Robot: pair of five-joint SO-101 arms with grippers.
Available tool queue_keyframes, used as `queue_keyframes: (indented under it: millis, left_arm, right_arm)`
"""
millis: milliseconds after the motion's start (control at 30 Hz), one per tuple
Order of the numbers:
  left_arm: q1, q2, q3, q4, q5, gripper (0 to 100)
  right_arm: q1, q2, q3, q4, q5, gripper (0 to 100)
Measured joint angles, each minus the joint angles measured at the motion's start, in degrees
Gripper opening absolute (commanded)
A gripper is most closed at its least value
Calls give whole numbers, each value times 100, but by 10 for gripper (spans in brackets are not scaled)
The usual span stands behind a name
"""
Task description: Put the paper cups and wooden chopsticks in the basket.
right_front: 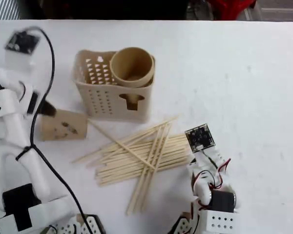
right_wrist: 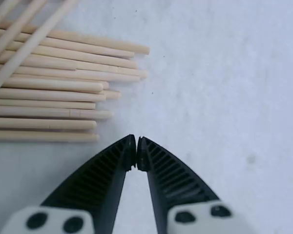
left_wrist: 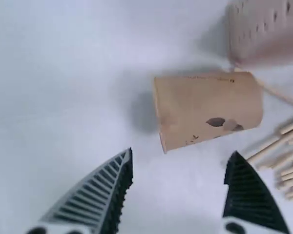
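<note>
One paper cup (right_front: 132, 66) stands upright inside the beige perforated basket (right_front: 101, 100). A second paper cup (right_front: 63, 125) lies on its side on the table just left of the basket; in the left wrist view this cup (left_wrist: 207, 109) is a short way beyond my left gripper (left_wrist: 179, 163), which is open and holds nothing. Several wooden chopsticks (right_front: 136, 153) lie in a loose pile in front of the basket. My right gripper (right_wrist: 136, 145) is shut and empty, low over the table just beside the ends of the chopsticks (right_wrist: 53, 92).
The white table (right_front: 244, 78) is bare to the right and behind the basket. The left arm's body and black cable (right_front: 39, 146) run along the left side. The right arm's base (right_front: 210, 204) sits at the near edge.
</note>
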State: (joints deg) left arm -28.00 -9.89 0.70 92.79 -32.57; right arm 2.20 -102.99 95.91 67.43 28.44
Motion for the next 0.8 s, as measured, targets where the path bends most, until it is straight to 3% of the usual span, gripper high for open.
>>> queue_keyframes:
  millis: [200, 367, 800]
  left_arm:
    - [-105, 0, 1776, -1442, -642, 325]
    - [-105, 0, 2470, -2145, -738, 325]
    - [369, 0, 3244, -2673, -1055, 322]
  right_arm:
    - [0, 0, 0, 0, 0, 25]
    - [0, 0, 0, 0, 0, 25]
    - [0, 0, 0, 0, 0, 25]
